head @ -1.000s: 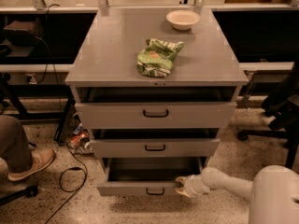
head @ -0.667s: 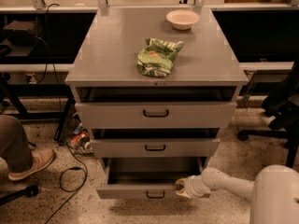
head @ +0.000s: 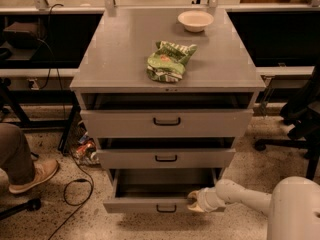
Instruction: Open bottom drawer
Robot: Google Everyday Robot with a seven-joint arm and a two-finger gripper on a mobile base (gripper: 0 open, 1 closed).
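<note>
- Though already partway out beneath the front edge of the desk [head: 120, 54], probably needs more travel yet: bottom drawer [head: 142, 205], plain grey inside showing.
- Gripper [head: 196, 204] at the drawer front's top lip, just right of the black loop handle [head: 166, 208], toward the desk's front-right corner; open.
- Long axis of the drawer front parallel to the desk's front edge, with sliding travel square to it.
- Likely calls for a straight outward pull, without sideways drift.

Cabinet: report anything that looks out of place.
Nothing damaged or spilled. A crumpled green snack bag lies on the cabinet top. All three drawers stand ajar; the gripper is at the front of the bottom drawer.
</note>
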